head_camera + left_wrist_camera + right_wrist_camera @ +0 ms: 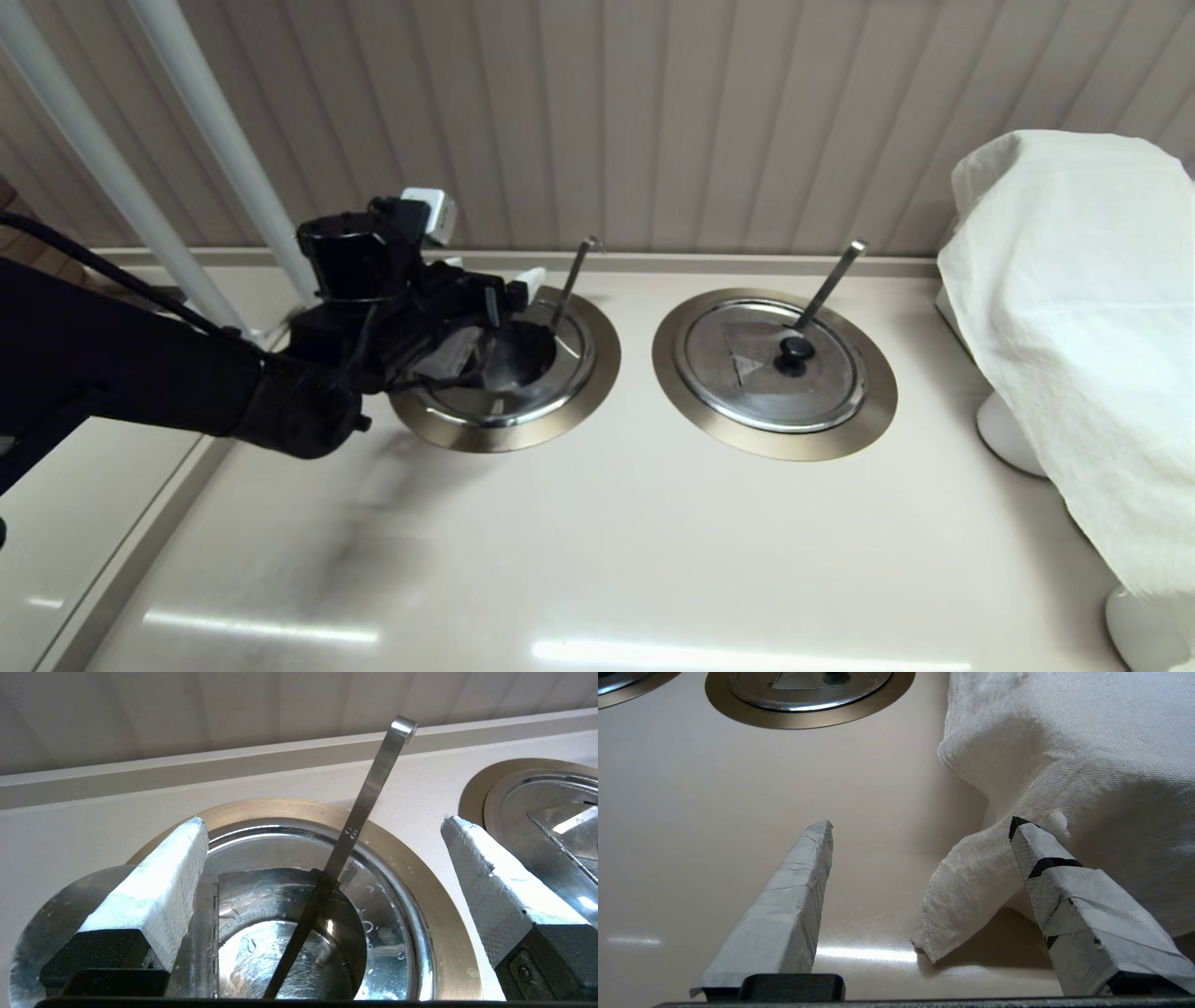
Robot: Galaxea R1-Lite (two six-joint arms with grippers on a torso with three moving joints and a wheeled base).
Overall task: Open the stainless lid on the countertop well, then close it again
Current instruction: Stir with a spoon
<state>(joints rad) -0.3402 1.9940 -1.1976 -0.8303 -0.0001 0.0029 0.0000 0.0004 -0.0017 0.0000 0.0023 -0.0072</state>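
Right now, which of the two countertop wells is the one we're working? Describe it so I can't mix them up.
On the beige countertop two bronze-ringed wells sit side by side. Ours is the countertop well on the robot's left, under the left gripper. Its stainless lid is folded open, and its ladle handle is thin and hook-tipped.

Item count, referenced to the stainless lid (509,387):

- Lids: two. The stainless lid, and one twin lid (770,364) to its right.
- Wells: two. The countertop well (597,359) around the stainless lid, and one twin ring (775,443) around the twin lid.
- Ladle handles: two. One hook-tipped handle (571,280) rises at the stainless lid; one flat-tipped handle (831,280) rises at the twin lid.
- Black knobs visible: one (795,350), on the twin lid.
- White cloths: one (1074,327), far right of the stainless lid.
- White poles: two (219,131), left of it.
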